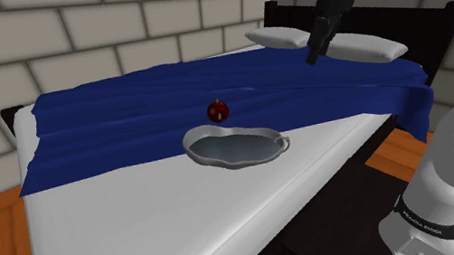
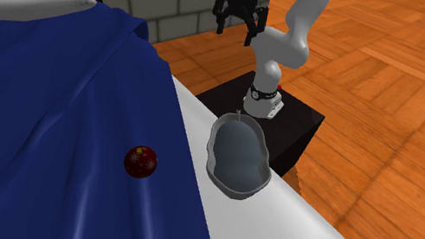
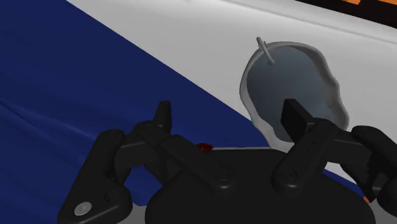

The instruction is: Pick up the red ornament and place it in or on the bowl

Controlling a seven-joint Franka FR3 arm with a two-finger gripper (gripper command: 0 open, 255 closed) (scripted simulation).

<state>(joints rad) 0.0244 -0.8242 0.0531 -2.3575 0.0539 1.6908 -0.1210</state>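
The reach is the step in hand: nothing is grasped yet. The pincer [image 1: 313, 57] hangs high over the bed, released, its fingers [image 3: 163, 113] standing apart and empty. The ornament [image 1: 217, 110] lies on the blue blanket [image 1: 123, 118], near the bowl [image 1: 203, 134] but apart from it, on the bowl's far side in the shoulder view. Next, I judge, the pincer must travel over the ornament and descend, fingers straddling it. The ornament is a ball with no marked long axis; a pale spot on top may be its cap, pointing up.
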